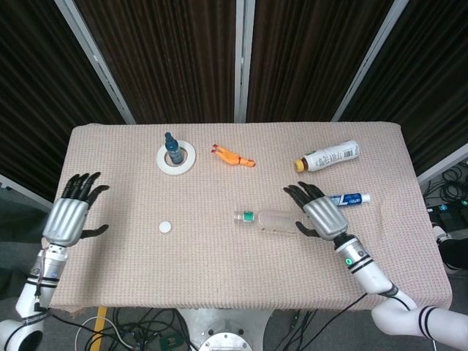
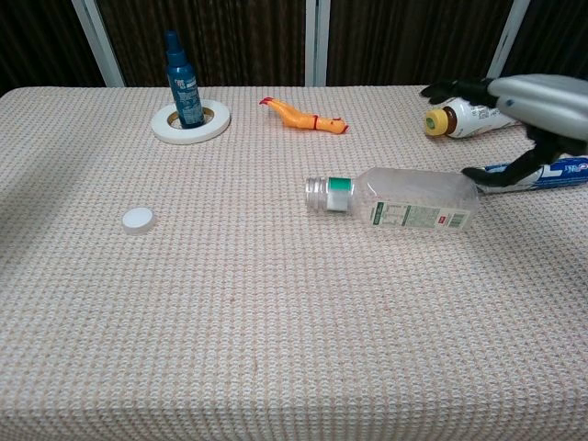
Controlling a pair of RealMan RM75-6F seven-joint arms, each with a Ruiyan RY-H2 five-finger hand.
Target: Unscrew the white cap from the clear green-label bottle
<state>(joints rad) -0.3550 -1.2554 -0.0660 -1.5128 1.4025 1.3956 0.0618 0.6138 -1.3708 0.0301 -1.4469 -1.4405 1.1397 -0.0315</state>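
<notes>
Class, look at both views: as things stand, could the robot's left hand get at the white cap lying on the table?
Probably yes. The white cap lies alone on bare table, and the open left hand sits on that same side, with nothing between them.

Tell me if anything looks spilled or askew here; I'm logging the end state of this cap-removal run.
Nothing spilled. The clear bottle lies on its side on the table, its neck open, and the white cap sits apart to its left. Both are as expected once uncapped. The left hand and right hand are open, holding nothing.
</notes>
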